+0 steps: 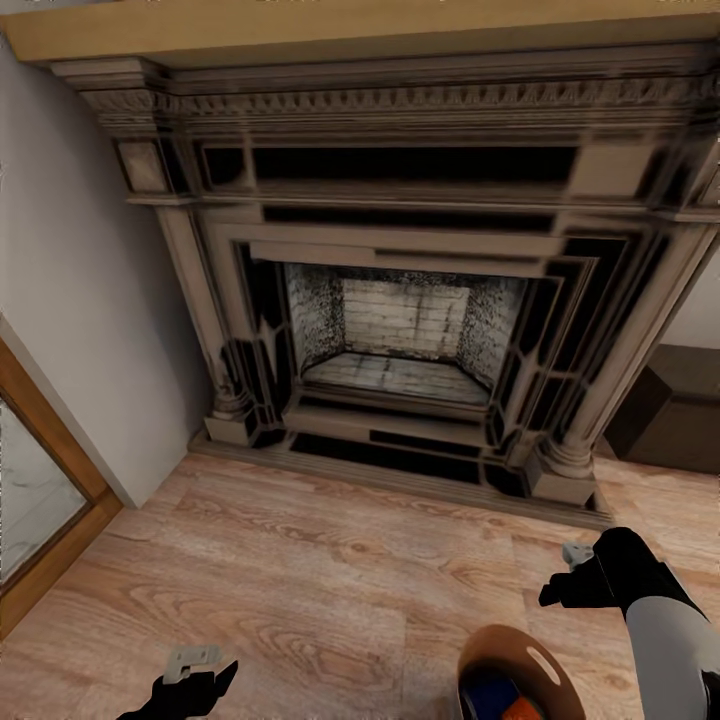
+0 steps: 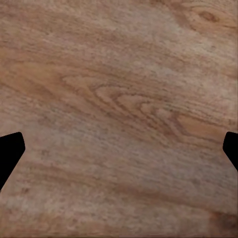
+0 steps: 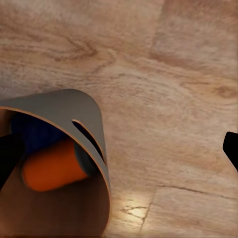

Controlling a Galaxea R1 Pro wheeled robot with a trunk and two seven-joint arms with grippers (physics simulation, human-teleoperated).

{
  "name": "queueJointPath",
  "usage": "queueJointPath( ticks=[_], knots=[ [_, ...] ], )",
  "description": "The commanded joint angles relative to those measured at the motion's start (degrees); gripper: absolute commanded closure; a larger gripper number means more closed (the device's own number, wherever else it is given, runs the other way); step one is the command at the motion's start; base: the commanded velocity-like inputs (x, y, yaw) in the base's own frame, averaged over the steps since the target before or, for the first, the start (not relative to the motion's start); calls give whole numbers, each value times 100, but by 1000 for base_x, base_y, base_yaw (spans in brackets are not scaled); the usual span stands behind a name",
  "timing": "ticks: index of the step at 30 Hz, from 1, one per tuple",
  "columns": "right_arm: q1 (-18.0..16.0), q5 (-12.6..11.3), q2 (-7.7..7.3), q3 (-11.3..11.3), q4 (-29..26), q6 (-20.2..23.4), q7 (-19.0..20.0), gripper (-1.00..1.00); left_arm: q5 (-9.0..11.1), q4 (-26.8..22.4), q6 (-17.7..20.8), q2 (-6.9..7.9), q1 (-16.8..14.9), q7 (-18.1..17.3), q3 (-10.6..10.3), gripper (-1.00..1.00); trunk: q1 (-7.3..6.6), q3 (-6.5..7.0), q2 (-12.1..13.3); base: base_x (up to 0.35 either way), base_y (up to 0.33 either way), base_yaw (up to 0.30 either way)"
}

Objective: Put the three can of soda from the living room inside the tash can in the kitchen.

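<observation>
Trash can point(image 1: 545, 665) stands on the wood floor point(image 1: 330, 580) before the fireplace point(image 1: 400, 300), near the right pincer point(image 1: 570, 580). Inside it: one orange soda can point(image 3: 52, 166) lying against a dark blue can point(image 3: 32, 134) (a third can is not discernible). Left pincer point(image 1: 195, 675) hangs released over bare floor; the right pincer is also released, holding nothing.

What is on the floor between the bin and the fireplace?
Nothing: in the head view, just bare wood floor lies between the bin and the fireplace.
</observation>
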Motion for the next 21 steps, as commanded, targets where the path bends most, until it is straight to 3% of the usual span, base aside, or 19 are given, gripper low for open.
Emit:
queueJointPath(
  ticks=[1,15,21],
  knots=[
    [0,0,-1,0,2,0,0,-100,0,-1,0,0,0,-1,0,-100,0,0,0,-169,0,0],
    [0,0,4,1,7,0,-1,-100,-2,-4,1,1,0,-4,-2,-100,0,0,0,-246,0,0],
    [0,0,-2,0,8,0,-1,-100,-2,-4,-4,1,0,-5,-2,-100,0,0,0,-112,0,0]
  ],
)
